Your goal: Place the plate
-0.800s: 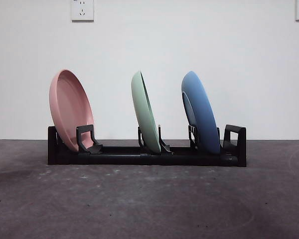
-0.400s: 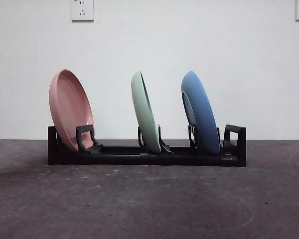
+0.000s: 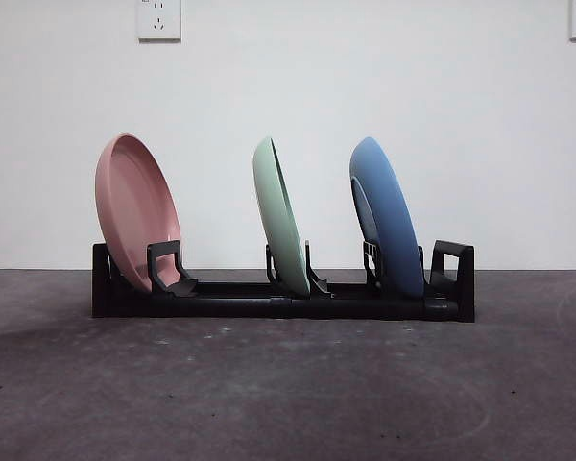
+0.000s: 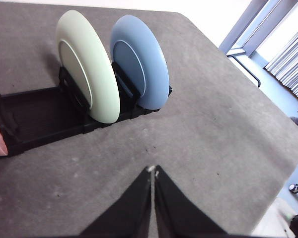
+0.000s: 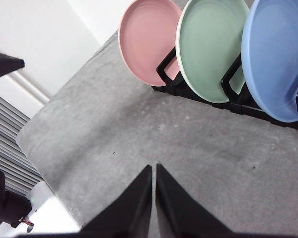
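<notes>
Three plates stand upright in a black rack (image 3: 269,300) on the dark table: a pink plate (image 3: 134,211) at the left, a green plate (image 3: 278,216) in the middle, a blue plate (image 3: 386,216) at the right. In the left wrist view the green plate (image 4: 87,64) and blue plate (image 4: 141,59) show from behind, with my left gripper (image 4: 152,171) shut and empty, well clear of the rack. The right wrist view shows the pink plate (image 5: 148,39), green plate (image 5: 213,47) and blue plate (image 5: 278,59); my right gripper (image 5: 153,166) is shut, holding nothing, away from the rack.
A white wall with power outlets (image 3: 158,19) rises behind the table. The table's edge and a window frame (image 4: 243,29) show in the left wrist view. Neither arm appears in the front view.
</notes>
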Controlling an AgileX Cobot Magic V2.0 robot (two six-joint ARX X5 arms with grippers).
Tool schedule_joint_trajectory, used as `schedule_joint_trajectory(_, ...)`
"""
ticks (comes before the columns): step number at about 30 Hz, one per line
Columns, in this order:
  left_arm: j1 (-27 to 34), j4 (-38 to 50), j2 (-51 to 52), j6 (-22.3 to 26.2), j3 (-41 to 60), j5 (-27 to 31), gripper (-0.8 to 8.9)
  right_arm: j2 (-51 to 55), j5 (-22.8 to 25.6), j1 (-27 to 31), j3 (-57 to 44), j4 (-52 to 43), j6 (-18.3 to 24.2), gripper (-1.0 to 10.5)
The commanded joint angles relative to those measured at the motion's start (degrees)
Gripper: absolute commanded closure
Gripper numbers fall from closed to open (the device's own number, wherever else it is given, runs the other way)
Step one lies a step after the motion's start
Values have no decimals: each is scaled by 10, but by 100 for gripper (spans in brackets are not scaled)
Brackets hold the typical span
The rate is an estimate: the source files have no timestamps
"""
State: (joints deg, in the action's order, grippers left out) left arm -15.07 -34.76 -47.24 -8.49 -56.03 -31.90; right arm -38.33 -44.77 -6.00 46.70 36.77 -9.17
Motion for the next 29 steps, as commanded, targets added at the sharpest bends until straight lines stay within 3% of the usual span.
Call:
schedule_joint_trajectory(1,-2,5,-3,19,-12,-5,799,-1,4,-2,10,-7,13,933)
schedule_joint_trajectory(3,-2,5,-3,20,-12,-5,770,-1,14,-3,10,-7,13,923)
schedule_joint_trajectory(5,-2,5,-3,21,-12,-5,708,-1,16,-3,10,-7,13,834)
schedule_joint_trajectory(10,-2,5,-3,20,-12,-5,426,-2,16,-3,10,-7,13,536)
schedule_joint_trajectory(14,-2,5,-3,15,-12,-10,309,-1,15,-4,10,-7,12,453)
schedule_joint_trajectory(22,-2,-5,6,0,-17,-21,283,-14,11,-21,11,-3,-25,452)
schedule_joint_trajectory(29,-2,-40,41,-1,-17,-25,283,-103,13,-48,42,-1,-25,452)
